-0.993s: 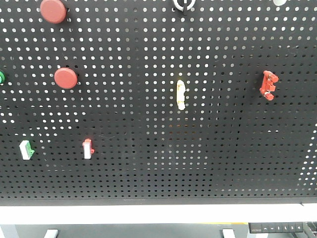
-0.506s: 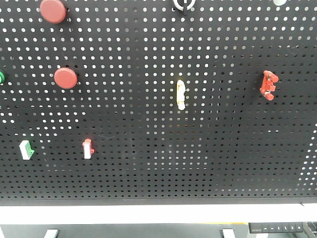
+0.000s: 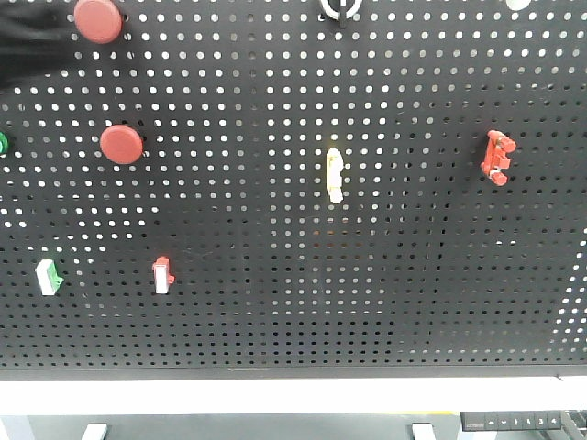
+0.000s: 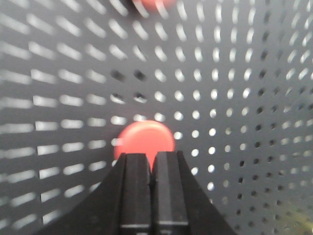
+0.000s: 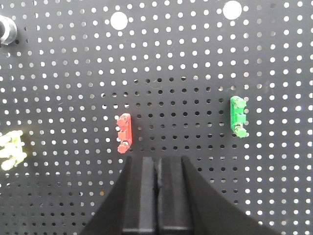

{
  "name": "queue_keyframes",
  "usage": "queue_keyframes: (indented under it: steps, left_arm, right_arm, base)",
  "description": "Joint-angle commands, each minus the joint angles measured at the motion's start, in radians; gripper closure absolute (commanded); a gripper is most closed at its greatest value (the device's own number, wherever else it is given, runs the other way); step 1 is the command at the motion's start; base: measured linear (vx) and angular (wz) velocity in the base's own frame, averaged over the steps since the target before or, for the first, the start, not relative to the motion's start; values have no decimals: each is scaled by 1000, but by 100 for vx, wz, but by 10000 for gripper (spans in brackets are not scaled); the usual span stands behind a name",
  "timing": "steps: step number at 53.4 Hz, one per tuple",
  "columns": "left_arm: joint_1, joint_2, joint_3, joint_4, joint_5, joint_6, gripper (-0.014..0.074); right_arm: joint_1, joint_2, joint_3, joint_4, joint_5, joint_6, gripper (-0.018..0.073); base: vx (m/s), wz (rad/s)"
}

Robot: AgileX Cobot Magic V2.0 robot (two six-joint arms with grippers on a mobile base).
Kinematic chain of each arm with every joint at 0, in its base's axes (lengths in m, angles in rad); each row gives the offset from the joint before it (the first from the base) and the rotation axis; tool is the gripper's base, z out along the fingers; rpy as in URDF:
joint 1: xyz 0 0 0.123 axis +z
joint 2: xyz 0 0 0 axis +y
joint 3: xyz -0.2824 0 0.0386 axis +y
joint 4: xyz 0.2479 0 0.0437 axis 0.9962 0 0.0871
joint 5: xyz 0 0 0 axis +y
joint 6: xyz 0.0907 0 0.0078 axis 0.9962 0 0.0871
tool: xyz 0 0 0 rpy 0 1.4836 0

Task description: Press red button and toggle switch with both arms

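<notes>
Left claw (image 4: 151,161) w/ fingers pressed together, right at the round red plastic button (image 4: 145,138), can't tell if touching. Right claw (image 5: 157,164) closed too, still well back from the small bright-red notched toggle switch (image 5: 123,132).

The pegboard (image 3: 413,293) is black with an even grid of small pale holes. The round button (image 3: 121,144) at left and the toggle switch (image 3: 496,157) are red, the lever (image 3: 335,175) mid-frame pale yellow. The left hand (image 4: 150,166) and right hand (image 5: 157,169) are matte black.
</notes>
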Motion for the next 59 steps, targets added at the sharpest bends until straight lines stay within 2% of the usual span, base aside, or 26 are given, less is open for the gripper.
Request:
queue_keyframes:
  steps: [1,17,36,48,59]
  left_arm:
    - [-10,10,-81,-1,-60,-5,594]
    - [-10,93,-168,-1,-44,-5,594]
    - [-10,92,-168,-2,-34,-7,594]
    - [-44,16,-168,-5,110,-5,594]
    - [-87,-64,-142,0,167,-5,594]
  right_arm:
    - [0,5,-32,-4,-90,-1,564]
    - [0,5,-32,-4,-90,-1,564]
    - [0,5,-32,-4,-90,-1,564]
    - [0,5,-32,-4,-97,-1,564]
    - [0,5,-32,-4,-105,-1,564]
  base:
    - [0,0]
    - [0,0]
    - [0,0]
    - [0,0]
    - [0,0]
